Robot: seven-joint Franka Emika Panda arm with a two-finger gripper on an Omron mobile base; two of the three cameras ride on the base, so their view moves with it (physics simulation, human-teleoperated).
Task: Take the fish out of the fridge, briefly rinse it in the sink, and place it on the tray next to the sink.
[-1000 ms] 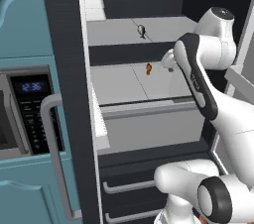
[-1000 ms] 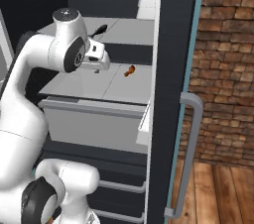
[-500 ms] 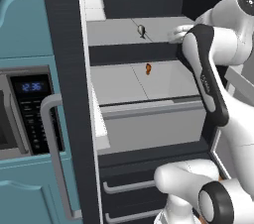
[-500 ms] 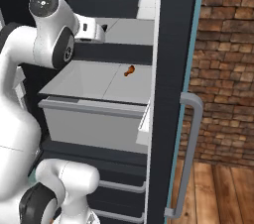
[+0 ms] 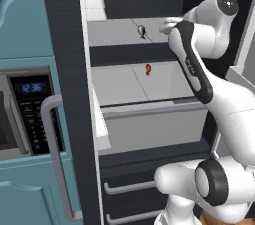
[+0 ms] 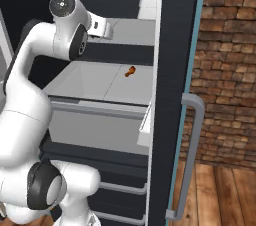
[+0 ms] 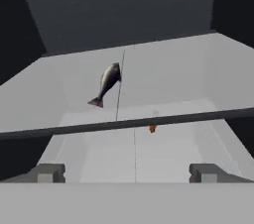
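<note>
The fridge [image 5: 124,52] stands open. A small dark grey fish [image 5: 142,31] lies on its upper pale shelf [image 5: 114,35]. My gripper [image 5: 167,24] hovers at that shelf's level, just right of the fish and apart from it. In the hand view the fish [image 7: 106,83] lies ahead and slightly left, beyond the open gripper [image 7: 128,173], whose fingertips [image 7: 47,172] stand wide with nothing between them. From the right base view the white hand of the gripper [image 6: 106,27] reaches over the upper shelf. Sink and tray are out of view.
A small orange item [image 5: 148,68] sits on the lower shelf [image 5: 119,84], also the orange item [image 6: 130,72] [image 7: 152,129]. The fridge door [image 6: 175,45] with its grey handle [image 6: 192,155] stands open. A teal cabinet with a microwave [image 5: 25,114] is at left. Dark drawers [image 5: 124,189] lie below.
The arm has lifted the hand from beside the orange item on the lower shelf up to the upper shelf, near the fish. The jaws stayed open.
</note>
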